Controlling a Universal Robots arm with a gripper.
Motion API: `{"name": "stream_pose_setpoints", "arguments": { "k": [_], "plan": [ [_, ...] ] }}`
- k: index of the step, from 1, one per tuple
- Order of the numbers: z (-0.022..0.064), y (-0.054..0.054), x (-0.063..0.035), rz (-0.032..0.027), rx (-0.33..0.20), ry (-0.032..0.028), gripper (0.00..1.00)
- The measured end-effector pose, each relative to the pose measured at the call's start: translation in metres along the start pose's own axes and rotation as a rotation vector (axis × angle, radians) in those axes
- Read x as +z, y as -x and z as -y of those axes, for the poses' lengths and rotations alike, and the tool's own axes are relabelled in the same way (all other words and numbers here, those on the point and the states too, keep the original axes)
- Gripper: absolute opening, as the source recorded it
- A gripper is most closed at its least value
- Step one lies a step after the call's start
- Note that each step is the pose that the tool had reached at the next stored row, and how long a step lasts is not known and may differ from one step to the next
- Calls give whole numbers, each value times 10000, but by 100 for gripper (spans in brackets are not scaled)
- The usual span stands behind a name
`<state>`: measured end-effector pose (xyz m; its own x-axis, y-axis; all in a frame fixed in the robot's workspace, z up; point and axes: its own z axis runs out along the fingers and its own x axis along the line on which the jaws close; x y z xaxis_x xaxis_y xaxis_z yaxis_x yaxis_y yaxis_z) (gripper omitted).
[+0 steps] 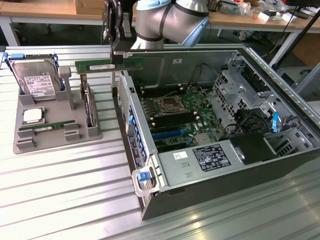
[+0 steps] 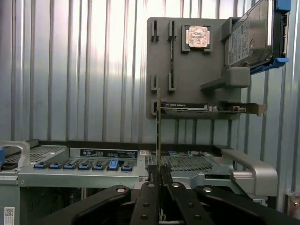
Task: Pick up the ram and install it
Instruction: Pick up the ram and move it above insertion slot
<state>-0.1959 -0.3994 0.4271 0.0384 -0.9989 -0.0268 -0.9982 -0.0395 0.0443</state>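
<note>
The ram is a long green strip with a white label, held level in the air just outside the far left wall of the open computer case. My gripper is shut on it near its middle. In the wrist view the ram stands edge-on, rising from between the black fingers of the gripper, above the case's rim. A second, alike ram lies in a slot of the grey tray.
The grey tray also holds a hard drive, a square silver CPU and an upright card with a metal bracket. Inside the case lies the motherboard with its CPU socket, long black slots, cables and drive cages.
</note>
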Motion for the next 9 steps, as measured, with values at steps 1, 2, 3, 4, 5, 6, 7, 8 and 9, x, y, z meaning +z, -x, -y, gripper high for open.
{"name": "stream_pose_setpoints", "arguments": {
  "k": [1, 2, 3, 4, 5, 6, 7, 8, 9],
  "plan": [
    [11, 0, -1, -1, 0, 1, 12],
    [21, -1, -1, 0, 0, 0, 12],
    [30, -1, -1, -1, 0, 0, 12],
    [40, -2, -2, -1, 0, 0, 12],
    [47, -2, -2, -1, 0, 0, 12],
    [52, -2, -2, -1, 0, 0, 12],
    [60, -2, -3, -1, 0, 0, 12],
    [70, -3, -3, -1, 0, 0, 12],
    [81, -3, -4, -2, 0, 0, 12]
  ]
}}
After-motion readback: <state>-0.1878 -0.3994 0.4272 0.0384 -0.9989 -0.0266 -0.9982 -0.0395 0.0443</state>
